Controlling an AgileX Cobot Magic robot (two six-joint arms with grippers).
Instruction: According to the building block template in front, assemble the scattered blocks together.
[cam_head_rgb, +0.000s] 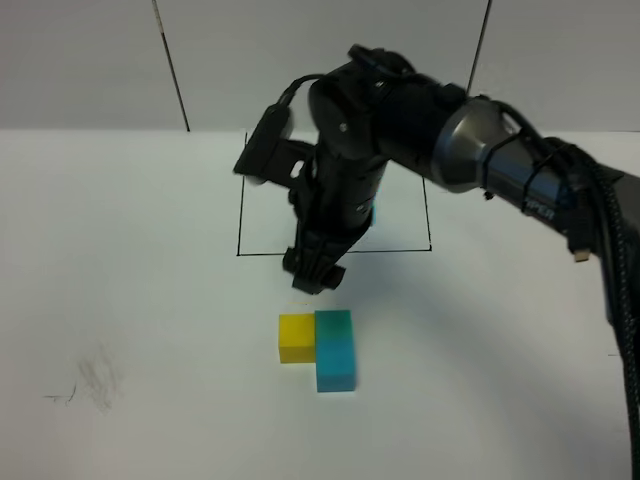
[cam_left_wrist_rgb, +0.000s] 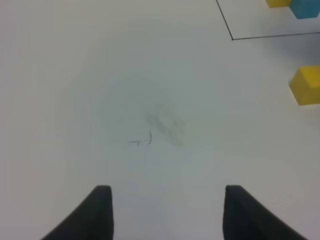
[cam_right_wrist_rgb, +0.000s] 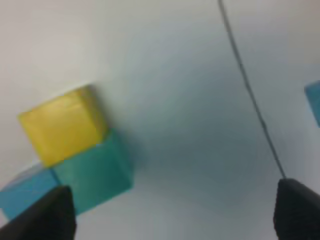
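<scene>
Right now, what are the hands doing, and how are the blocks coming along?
Right hand open, empty, above blocks. Left hand open, empty, off to the side. Yellow, green, blue blocks joined in an L. Nothing in the way.

**Right arm stretched across the middle, both grippers empty**

The right arm reaches in from the right, wrist bent down, right gripper hanging with jaws spread wide. The left gripper hovers, fingers apart, holding nothing.
</scene>
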